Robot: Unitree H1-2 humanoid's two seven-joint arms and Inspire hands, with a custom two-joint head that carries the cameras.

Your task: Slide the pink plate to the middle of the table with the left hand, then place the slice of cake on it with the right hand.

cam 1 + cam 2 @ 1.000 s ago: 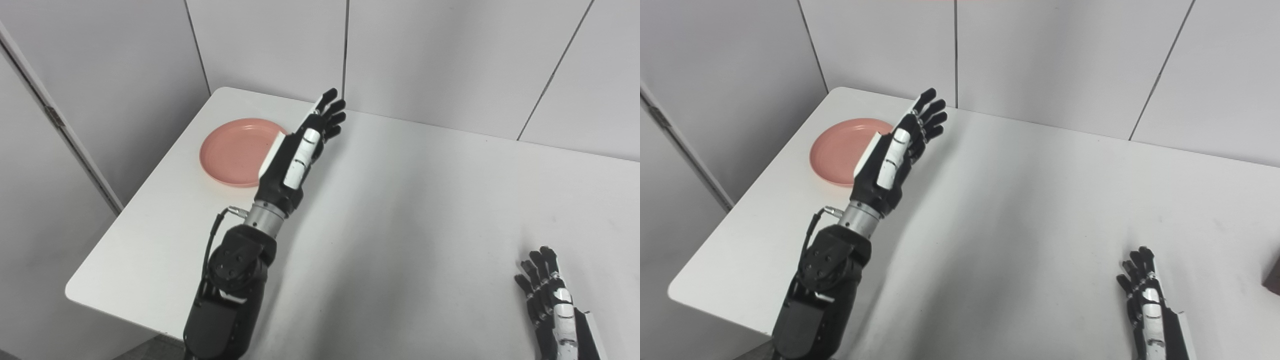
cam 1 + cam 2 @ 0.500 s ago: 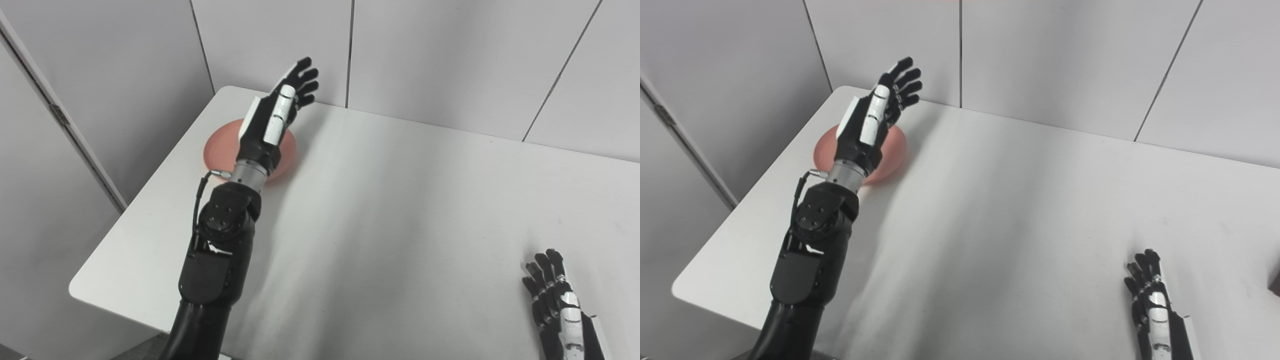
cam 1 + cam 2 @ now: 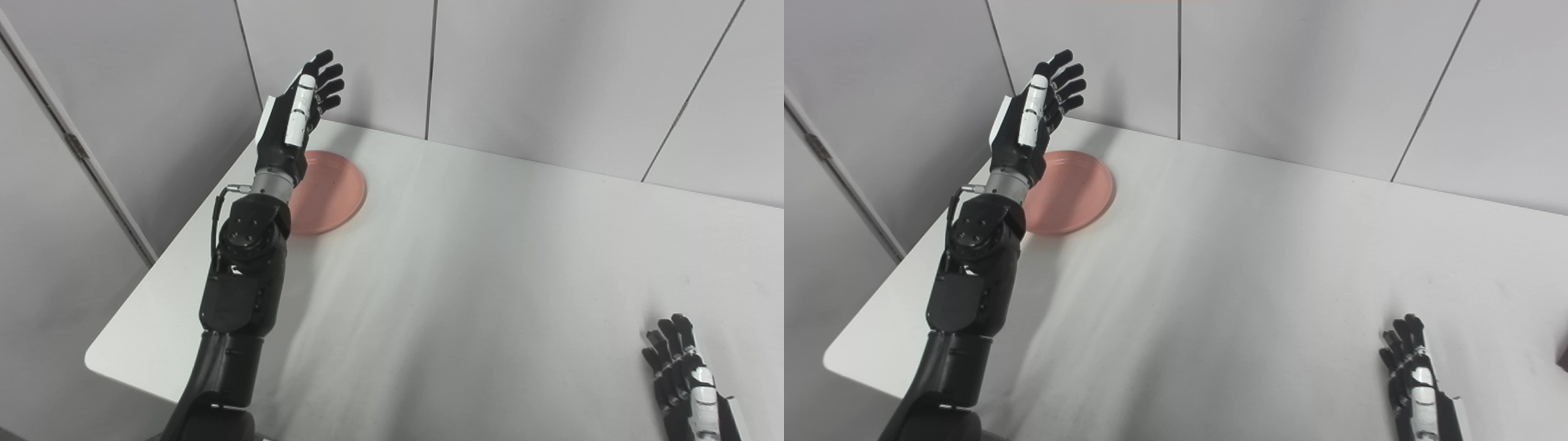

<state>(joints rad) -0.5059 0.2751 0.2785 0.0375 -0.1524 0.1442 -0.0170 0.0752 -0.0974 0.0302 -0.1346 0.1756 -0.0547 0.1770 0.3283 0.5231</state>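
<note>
The pink plate [image 3: 331,193] lies flat near the far left corner of the white table [image 3: 490,263]. My left hand [image 3: 298,113] is raised above the plate's far left side, fingers spread and pointing up, open and holding nothing; its forearm hides the plate's left part. My right hand [image 3: 689,380] rests low at the near right of the table, fingers extended, open and empty. A dark sliver at the right edge of the right eye view [image 3: 1563,358] may be the cake slice; too little shows to tell.
Grey wall panels [image 3: 527,73] stand close behind the table's far edge. A wall with a metal strip [image 3: 73,147] runs along the left side. The table's left edge and rounded near-left corner [image 3: 98,361] are in view.
My left arm has swung left and lifted, from the right of the plate to above its far left side. The camera has shifted slightly. The right hand has stayed put.
</note>
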